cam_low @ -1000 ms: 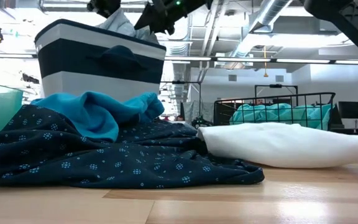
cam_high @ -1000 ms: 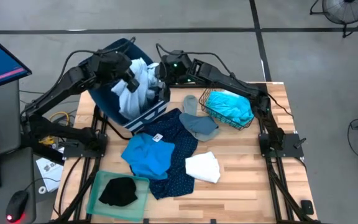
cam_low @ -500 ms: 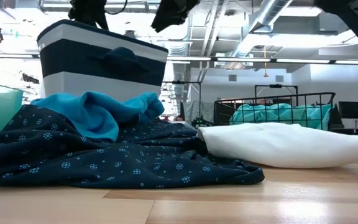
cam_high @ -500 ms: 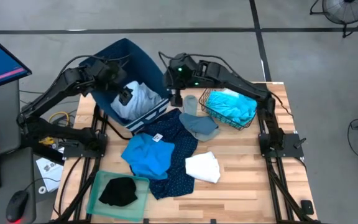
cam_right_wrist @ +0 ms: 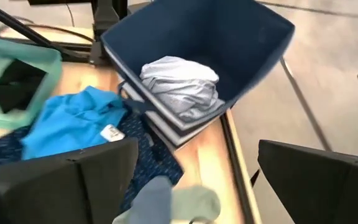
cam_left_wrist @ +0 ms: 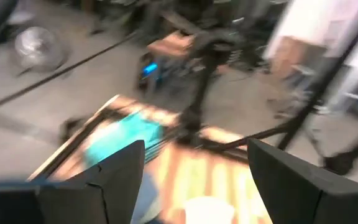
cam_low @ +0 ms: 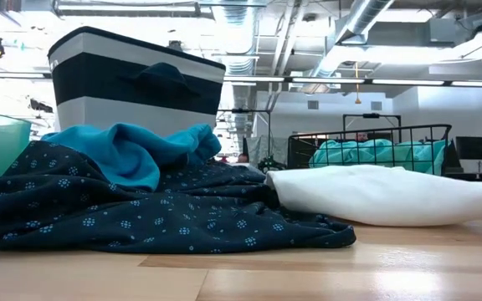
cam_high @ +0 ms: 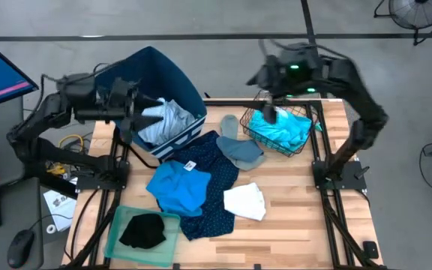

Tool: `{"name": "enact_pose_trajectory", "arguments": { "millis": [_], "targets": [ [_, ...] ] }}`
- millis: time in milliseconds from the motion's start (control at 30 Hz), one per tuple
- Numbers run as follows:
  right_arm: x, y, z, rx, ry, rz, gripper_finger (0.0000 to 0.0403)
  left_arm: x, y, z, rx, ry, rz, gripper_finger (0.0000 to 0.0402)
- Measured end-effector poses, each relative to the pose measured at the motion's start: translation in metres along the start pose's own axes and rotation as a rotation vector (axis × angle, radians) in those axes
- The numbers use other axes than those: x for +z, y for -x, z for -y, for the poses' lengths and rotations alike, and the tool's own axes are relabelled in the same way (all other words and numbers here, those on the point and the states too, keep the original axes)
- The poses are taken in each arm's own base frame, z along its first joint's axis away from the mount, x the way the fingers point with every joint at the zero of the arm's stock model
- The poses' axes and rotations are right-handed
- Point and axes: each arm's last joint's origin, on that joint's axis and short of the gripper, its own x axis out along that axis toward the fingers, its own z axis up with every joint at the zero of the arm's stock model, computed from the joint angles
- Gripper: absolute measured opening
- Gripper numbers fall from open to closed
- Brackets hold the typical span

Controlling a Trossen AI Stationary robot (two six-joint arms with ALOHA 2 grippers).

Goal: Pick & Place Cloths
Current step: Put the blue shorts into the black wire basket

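Left gripper [cam_high: 130, 120]: wide, empty, beside the bin [cam_high: 156, 71]
Right gripper [cam_high: 268, 114]: wide, empty, above the basket [cam_high: 304, 145]
Pale cloth [cam_high: 163, 120]: in the bin

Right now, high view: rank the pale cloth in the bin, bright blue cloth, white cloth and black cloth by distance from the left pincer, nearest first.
From the left pincer, open beside the dark blue bin:
1. Pale cloth, in the bin, right beside it.
2. Bright blue cloth, mid-table.
3. Black cloth, in the green tray at the front left.
4. White cloth, front centre.
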Motion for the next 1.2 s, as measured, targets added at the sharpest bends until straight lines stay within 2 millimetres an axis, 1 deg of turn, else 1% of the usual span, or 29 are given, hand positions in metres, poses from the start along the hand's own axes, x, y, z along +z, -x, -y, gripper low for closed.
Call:
{"name": "enact_pose_trajectory", "arguments": {
  "millis": [100, 200, 333, 400, 467, 533, 633, 700, 767, 900, 1033, 1200],
  "targets": [
    [-0.010, 0.033, -0.005, 0.011, -0.050, -0.015, 0.0326, -0.008, -0.017, 0.028, -0.050, -0.072, -0.026, 0.0258],
    [-0.021, 0.058, -0.012, 0.028, -0.095, -0.036, 0.0326, -0.028, -0.043, 0.055, -0.027, -0.156, -0.108, 0.0244],
    [-0.032, 0.079, -0.018, 0.049, -0.155, -0.078, 0.0326, -0.070, -0.086, 0.085, 0.032, -0.212, -0.260, 0.0236],
    [-0.035, 0.086, -0.021, 0.053, -0.182, -0.082, 0.0326, -0.093, -0.103, 0.095, 0.071, -0.225, -0.321, 0.0236],
    [-0.038, 0.093, -0.023, 0.053, -0.205, -0.070, 0.0326, -0.120, -0.122, 0.103, 0.119, -0.214, -0.396, 0.0236],
    [-0.040, 0.098, -0.025, 0.058, -0.213, -0.062, 0.0326, -0.147, -0.140, 0.106, 0.179, -0.174, -0.463, 0.0235],
    [-0.041, 0.103, -0.027, 0.065, -0.221, -0.051, 0.0326, -0.178, -0.159, 0.108, 0.250, -0.107, -0.527, 0.0235],
    [-0.041, 0.103, -0.028, 0.068, -0.228, -0.050, 0.0326, -0.198, -0.172, 0.108, 0.294, -0.114, -0.577, 0.0235],
    [-0.040, 0.102, -0.028, 0.071, -0.229, -0.051, 0.0326, -0.216, -0.185, 0.107, 0.340, -0.149, -0.609, 0.0235],
    [-0.040, 0.102, -0.028, 0.072, -0.224, -0.052, 0.0326, -0.240, -0.204, 0.102, 0.446, -0.223, -0.615, 0.0235],
    [-0.039, 0.099, -0.028, 0.072, -0.220, -0.059, 0.0326, -0.259, -0.214, 0.097, 0.491, -0.258, -0.633, 0.0235],
    [-0.039, 0.099, -0.028, 0.073, -0.198, -0.059, 0.0326, -0.284, -0.210, 0.085, 0.514, -0.262, -0.659, 0.0235]
  ]
}}
